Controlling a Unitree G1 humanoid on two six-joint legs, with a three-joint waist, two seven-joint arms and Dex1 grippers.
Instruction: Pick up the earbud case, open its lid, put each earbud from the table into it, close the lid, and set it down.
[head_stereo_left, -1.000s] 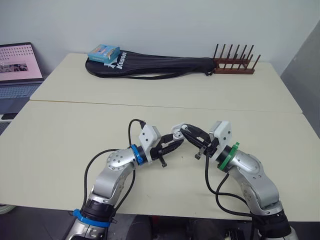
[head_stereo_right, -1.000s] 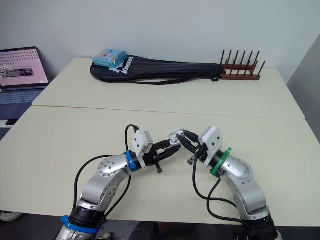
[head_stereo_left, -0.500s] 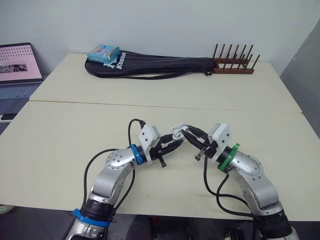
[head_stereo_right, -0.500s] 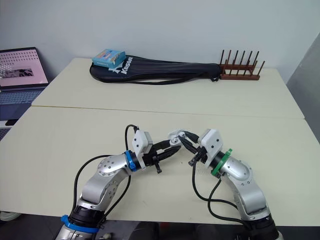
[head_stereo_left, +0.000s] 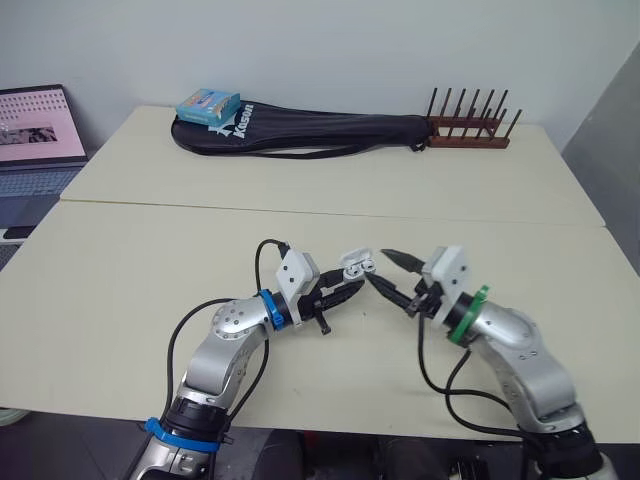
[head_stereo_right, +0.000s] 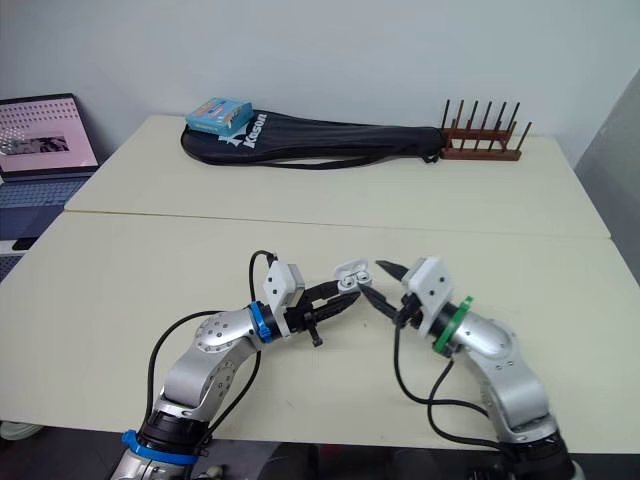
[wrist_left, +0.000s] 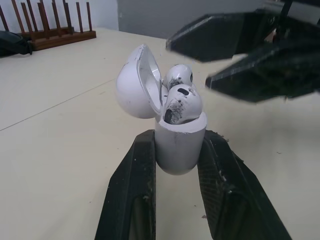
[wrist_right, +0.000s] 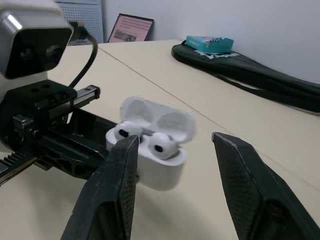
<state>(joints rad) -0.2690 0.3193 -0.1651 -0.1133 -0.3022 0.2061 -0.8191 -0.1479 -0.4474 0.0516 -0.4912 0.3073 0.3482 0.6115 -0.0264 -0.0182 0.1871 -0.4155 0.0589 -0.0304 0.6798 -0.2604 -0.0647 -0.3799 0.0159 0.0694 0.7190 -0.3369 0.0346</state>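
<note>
Farthest left, beyond the edge of the table (head_stereo_left: 130, 260), an open laptop (head_stereo_left: 35, 135) shows a pink screen. On the far part of the table a blue box (head_stereo_left: 208, 104) rests on the wide end of a black racket bag (head_stereo_left: 300, 132). A wooden rack (head_stereo_left: 470, 128) of upright pegs stands just beside the bag's narrow end. All of these lie well apart from the grippers.

At front centre, the left gripper (head_stereo_left: 347, 287) is clamped on the lower body of the earbud case (head_stereo_left: 355, 266), one black finger against each side, holding it over the near slab. The lid (wrist_left: 132, 87) is swung open. Two earbuds (wrist_left: 182, 102) sit in the case, their rounded heads protruding from the top. To the right of the case, the right gripper (head_stereo_left: 378, 267) is partly open and grasps nothing. Its fingertips point toward the case, close to it but apart from it.

The case is rounded, glossy white plastic; the earbuds carry dark smudges. Both grippers' fingers are black with a finely textured face. The bag is matte fabric with white lettering.

The tabletop is smooth and pale beige, formed of two slabs meeting at a straight seam (head_stereo_left: 300, 210). A plain pale wall (head_stereo_left: 350, 50) stands behind.
</note>
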